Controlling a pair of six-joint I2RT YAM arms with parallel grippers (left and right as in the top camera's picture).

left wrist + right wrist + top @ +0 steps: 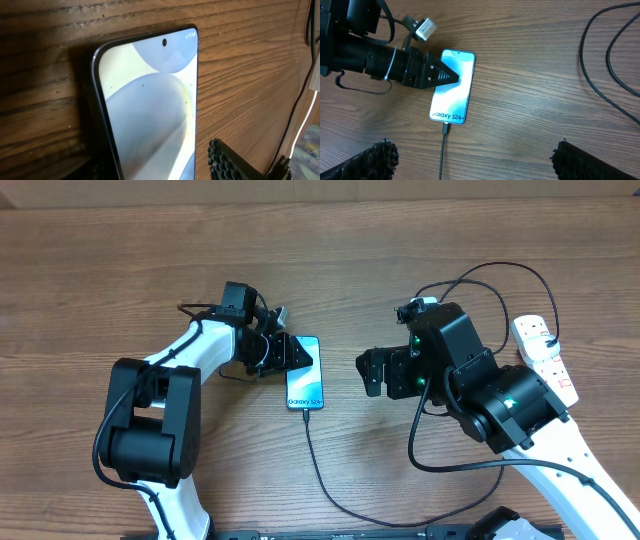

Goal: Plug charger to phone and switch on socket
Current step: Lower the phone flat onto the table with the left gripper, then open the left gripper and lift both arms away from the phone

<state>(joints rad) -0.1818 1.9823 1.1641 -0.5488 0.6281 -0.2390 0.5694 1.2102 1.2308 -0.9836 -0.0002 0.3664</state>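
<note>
— Overhead: where's the phone [305, 375]?
— Centre, with the charger [318, 470] plugged into its lower end. Left gripper [293, 352] sits at the phone's left edge; socket [545, 350] is upper right.
— Left wrist?
— Mostly tabletop, with the phone in the middle; I can't tell the grip.
— Right wrist?
— Right gripper [474, 150] is spread wide, holding nothing.

This looks like a robotics lab bench. A brown wood-grain laminate tabletop [80, 270] carries a white-and-black jointed robot arm [150, 415] mounted at 8 o'clock and a second such arm [505, 405] at 4 o'clock. A small silver wrist camera [424, 29] is fitted. A white plastic power strip with red switches [527, 330] lies at 3 o'clock.
</note>
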